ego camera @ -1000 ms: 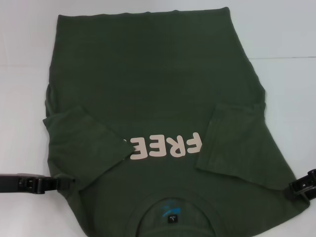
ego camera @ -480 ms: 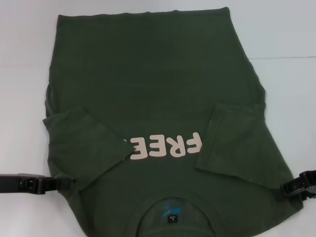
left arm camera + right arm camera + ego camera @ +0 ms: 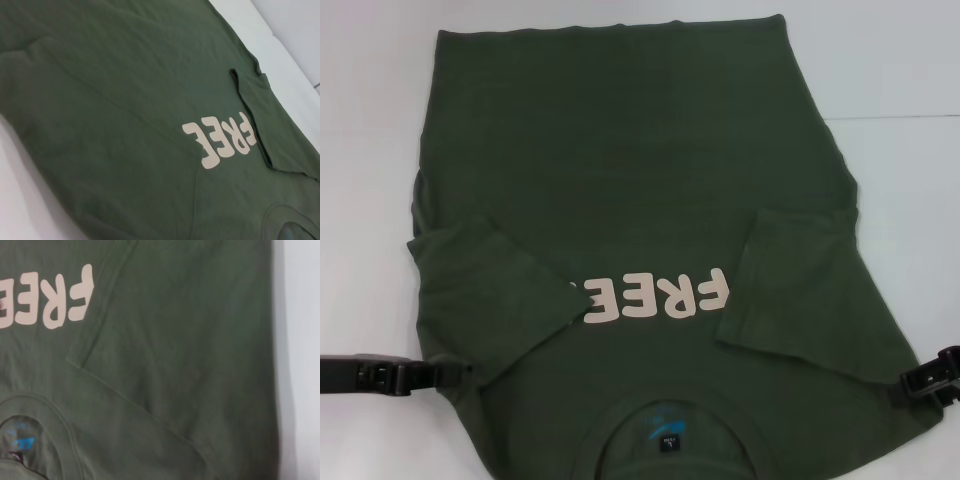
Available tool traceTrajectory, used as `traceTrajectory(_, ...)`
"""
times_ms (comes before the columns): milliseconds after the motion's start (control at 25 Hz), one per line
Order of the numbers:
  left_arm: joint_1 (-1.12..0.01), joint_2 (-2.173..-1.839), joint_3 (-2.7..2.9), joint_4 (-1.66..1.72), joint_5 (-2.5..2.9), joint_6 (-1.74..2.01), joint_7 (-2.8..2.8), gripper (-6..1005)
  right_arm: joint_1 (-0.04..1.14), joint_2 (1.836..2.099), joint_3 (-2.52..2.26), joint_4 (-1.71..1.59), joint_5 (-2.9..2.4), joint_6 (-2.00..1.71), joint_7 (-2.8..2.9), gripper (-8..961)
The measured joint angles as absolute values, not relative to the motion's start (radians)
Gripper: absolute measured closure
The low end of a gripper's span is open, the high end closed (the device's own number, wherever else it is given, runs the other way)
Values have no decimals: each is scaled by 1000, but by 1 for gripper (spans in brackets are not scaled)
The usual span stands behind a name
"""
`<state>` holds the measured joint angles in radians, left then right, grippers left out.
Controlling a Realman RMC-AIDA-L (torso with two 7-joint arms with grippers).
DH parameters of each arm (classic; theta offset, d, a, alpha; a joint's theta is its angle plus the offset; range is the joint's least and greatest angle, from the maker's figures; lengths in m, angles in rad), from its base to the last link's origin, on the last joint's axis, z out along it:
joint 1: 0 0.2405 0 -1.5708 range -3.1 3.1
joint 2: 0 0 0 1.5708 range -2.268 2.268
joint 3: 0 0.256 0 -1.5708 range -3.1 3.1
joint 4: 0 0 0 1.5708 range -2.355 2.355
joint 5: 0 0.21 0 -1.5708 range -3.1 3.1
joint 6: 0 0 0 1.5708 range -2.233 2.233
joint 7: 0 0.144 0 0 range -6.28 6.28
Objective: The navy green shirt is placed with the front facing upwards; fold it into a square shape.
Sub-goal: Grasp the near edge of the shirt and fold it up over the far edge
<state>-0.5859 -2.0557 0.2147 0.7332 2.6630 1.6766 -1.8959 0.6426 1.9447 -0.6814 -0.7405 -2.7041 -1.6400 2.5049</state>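
Both sleeves are already folded in over the chest of the large dark olive-green cotton T-shirt (image 3: 650, 230), which lies flat, front up, filling most of the head view; collar and small blue neck label (image 3: 663, 432) at bottom centre, hem at the top edge. Pale pink "FREE" lettering (image 3: 655, 297) sits mid-frame, its last part hidden under the sleeve flap at centre left.

Handling, my read: light, soft, limp fabric w/ no stiffness, so it'll sag and drag wherever it isn't held. Not fragile, not slippery; it prob. clings a bit to the surface. Best hold is a pinch thru all layers at the two shoulder corners near the collar, both sides together, so the fold stays square.

Left gripper (image 3: 448, 372) sits at lower left of the head view, right at the shirt's shoulder edge; fingers reach the cloth, and they've closed on it. Right gripper (image 3: 912, 384) is at lower right, tips at the opposite shoulder edge; here I can't tell if they've closed on it.

Surface: plain white table (image 3: 370, 120), smooth, matte. Bare white margin shows left, right and upper right of the shirt, so there's room to fold toward the hem.
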Motion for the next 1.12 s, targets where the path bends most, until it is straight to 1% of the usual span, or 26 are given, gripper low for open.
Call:
traceTrajectory(480,-583,-2056,215,733,2663,1679,-1897,931,643,1943,-682,-742,-2718,-1635,2503,192)
traceTrajectory(1120,-589,-2054,215,733,2663,1678,-1896,927,635,1955,-674,-739,-2640,-1666,2484,187)
